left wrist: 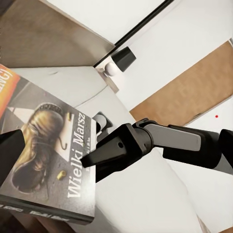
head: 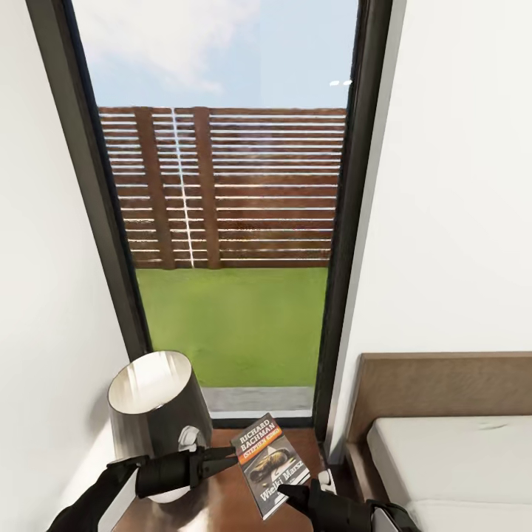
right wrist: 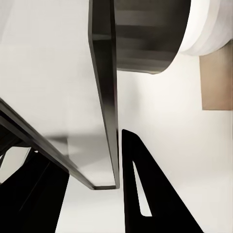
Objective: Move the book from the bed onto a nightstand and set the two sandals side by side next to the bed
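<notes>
Right claw: the right gripper (head: 290,493) reaches in at the near edge of the book; in the right wrist view its fingers (right wrist: 145,194) stand on either side of a thin dark slab, probably that edge, so it looks clamped on it.
Left claw: the left gripper (head: 225,458) points at the book's far corner, tips touching or nearly so; I cannot tell whether it grips or is parted.
Book: the book (head: 267,462) is over the nightstand (head: 222,502), tilted, a paperback with a dark cover, white "RICHARD BACHMAN", an orange band and a pale picture.
Progress: book nearly delivered, not yet let go, as I judge it; sandals left to do.
Lamp: a lamp (head: 155,406) with a dark shade stands just beside the book.
Bed: the bed (head: 451,458) lies to the right of the nightstand.
Beyond: a tall window (head: 229,222), grass and a wooden fence.
</notes>
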Controlling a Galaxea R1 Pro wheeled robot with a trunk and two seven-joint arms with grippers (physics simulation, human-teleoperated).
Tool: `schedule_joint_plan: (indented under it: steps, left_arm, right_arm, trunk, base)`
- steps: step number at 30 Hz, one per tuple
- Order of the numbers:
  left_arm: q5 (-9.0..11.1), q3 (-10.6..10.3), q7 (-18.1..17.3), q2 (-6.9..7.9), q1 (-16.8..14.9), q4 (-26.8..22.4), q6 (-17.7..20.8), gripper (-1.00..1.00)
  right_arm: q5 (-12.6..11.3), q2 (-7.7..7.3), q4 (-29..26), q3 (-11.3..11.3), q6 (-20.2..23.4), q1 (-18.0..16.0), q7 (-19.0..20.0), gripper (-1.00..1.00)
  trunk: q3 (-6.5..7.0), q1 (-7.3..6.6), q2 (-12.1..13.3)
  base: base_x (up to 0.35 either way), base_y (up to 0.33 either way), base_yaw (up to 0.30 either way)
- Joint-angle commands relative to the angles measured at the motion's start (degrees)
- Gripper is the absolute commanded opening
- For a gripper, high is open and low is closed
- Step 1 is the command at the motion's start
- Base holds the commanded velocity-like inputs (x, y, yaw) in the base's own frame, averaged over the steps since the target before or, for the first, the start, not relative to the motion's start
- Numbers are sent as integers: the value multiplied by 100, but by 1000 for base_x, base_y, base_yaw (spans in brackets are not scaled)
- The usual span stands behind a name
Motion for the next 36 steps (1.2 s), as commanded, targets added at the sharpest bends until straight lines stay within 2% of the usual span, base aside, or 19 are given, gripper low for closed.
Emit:
schedule_joint_plan:
  steps: [1,36]
  left_arm:
    - [54,-30,-1,8,-6,1,60,100]
    - [57,-47,25,-1,-6,14,52,100]
  right_arm:
    - [-52,-6,-2,25,34,-5,-4,-100]
    - [-54,-6,-2,25,30,-5,-4,-100]
  trunk:
    - [-26,23,-47]
    - [-655,792,-1451]
  base:
    - [0,0,0]
    - [0,0,0]
